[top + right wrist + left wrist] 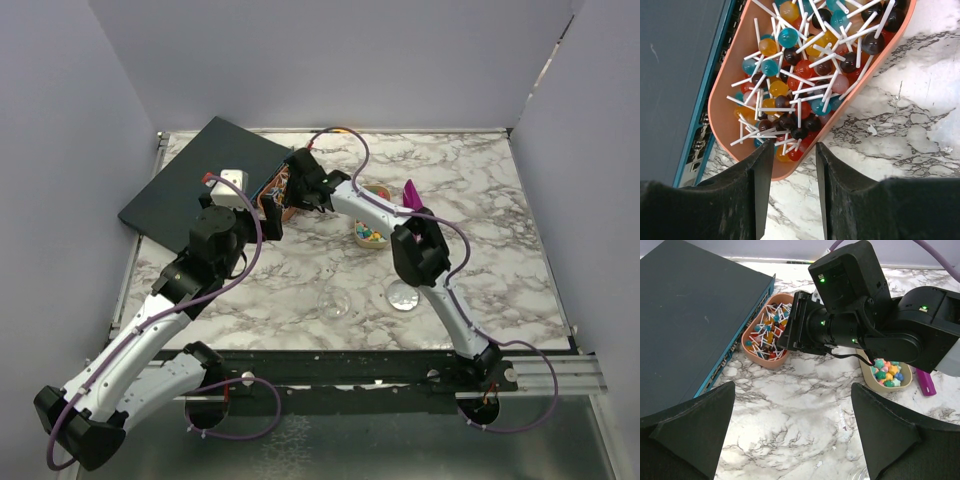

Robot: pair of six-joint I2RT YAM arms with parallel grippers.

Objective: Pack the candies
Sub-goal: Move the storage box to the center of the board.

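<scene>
Your right hand (794, 150) hangs over the near end of the orange tray (722, 110), fingers partway apart with nothing in the gap and the tips just above the near rim. The tray is full of lollipops (805, 65), sticks crossed every way. Its left long side runs along the dark box (685, 315) in the counter's (500, 250) far-left corner. Touching or just beside, you can't tell, so there's no room on that side. There's bare marble on the tray's right side and near end. Your left hand (792, 387) is spread as wide as it goes and holds nothing, over bare counter nearer the near edge than the tray. The beige tray (905, 384) of star sweets (887, 372) sits around mid-counter, partly under your right arm, with a purple piece (925, 383) just to its right. Two clear discs (333, 303) (403, 296) lie toward the near edge, well apart from both trays.
</scene>
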